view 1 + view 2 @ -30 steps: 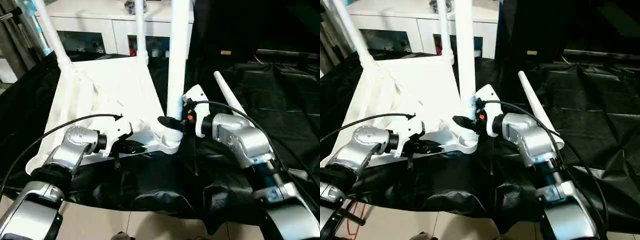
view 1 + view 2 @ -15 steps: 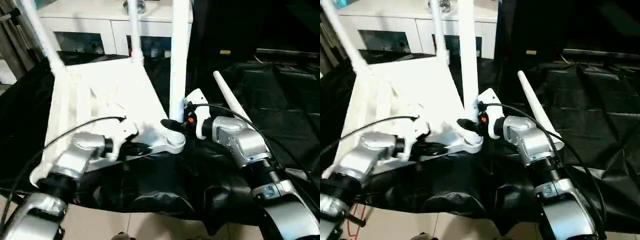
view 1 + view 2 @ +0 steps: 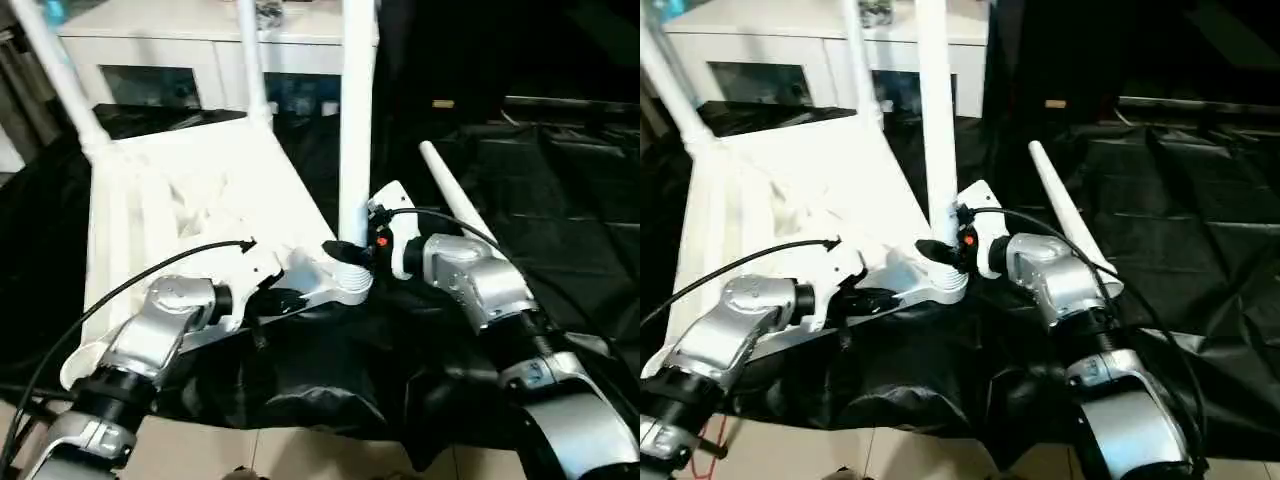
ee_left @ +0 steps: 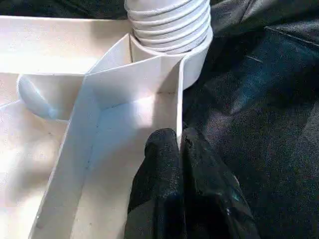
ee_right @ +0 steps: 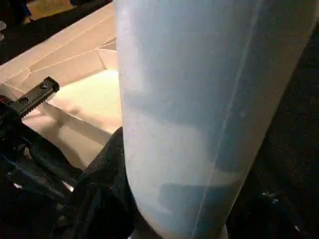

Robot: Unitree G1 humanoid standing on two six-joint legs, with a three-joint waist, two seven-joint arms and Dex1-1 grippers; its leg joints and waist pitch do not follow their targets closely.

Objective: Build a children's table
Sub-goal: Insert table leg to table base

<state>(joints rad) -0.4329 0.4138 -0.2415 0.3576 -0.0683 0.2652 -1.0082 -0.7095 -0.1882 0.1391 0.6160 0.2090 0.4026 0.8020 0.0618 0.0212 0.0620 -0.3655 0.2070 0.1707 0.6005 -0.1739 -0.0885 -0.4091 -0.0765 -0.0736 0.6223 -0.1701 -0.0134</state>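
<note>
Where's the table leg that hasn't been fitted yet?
The loose leg lies on the black cloth, on the robot's right, just behind its right arm.

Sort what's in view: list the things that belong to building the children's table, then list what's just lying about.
Belongs to the job:
- white table top, upside down
- three legs standing in its corners: near leg, two far ones
- fourth leg, lying loose on the cloth
- left gripper, pinching the top's rim
- right gripper, around the near leg

Just about:
- black cloth
- white glass-door cabinet

Dim room, white plastic glaring, wrist views blurred
</note>
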